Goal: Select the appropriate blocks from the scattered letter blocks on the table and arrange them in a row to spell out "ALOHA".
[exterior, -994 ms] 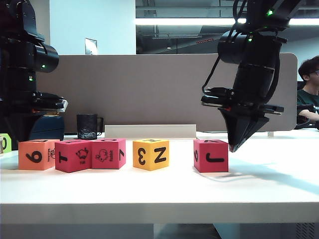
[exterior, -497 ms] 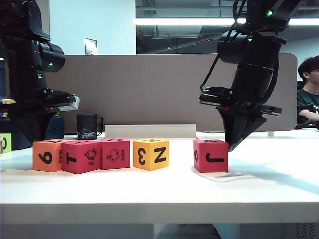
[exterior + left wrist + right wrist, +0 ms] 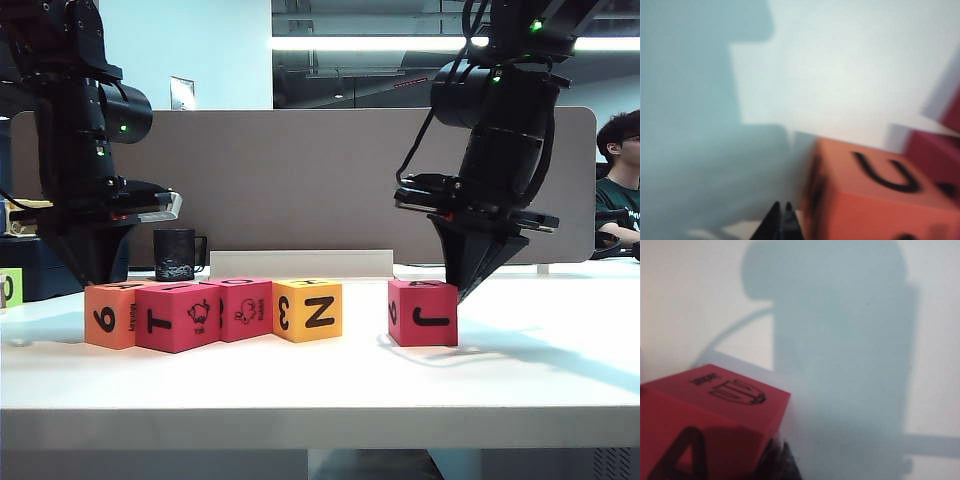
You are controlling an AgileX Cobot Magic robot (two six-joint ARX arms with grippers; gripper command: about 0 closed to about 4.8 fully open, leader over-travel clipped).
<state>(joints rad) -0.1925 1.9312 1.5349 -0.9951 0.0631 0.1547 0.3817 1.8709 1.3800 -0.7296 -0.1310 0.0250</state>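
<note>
Five blocks stand in a row on the white table point(image 3: 330, 395): an orange one marked 6 point(image 3: 108, 315), a magenta T block point(image 3: 178, 318), a second magenta block point(image 3: 246, 310), a yellow 3/N block point(image 3: 308, 310), and, apart to the right, a magenta J block point(image 3: 423, 313). My left gripper point(image 3: 98, 280) is shut, tip down against the orange block's outer side. The left wrist view shows its tips point(image 3: 781, 206) beside the orange block point(image 3: 880, 200). My right gripper point(image 3: 459, 295) is shut at the J block's upper right edge, and its tips point(image 3: 778, 442) touch that block point(image 3: 705, 415).
A lime-green cube point(image 3: 8, 288) sits at the far left edge. A black mug point(image 3: 175, 254) and a low white ledge point(image 3: 300, 262) stand behind the row, before a grey partition. A seated person point(image 3: 620, 180) is at far right.
My left gripper has swept to the right, sliding the orange and two magenta blocks up against the yellow block. My right gripper has edged slightly left to the J block, which has not moved.
</note>
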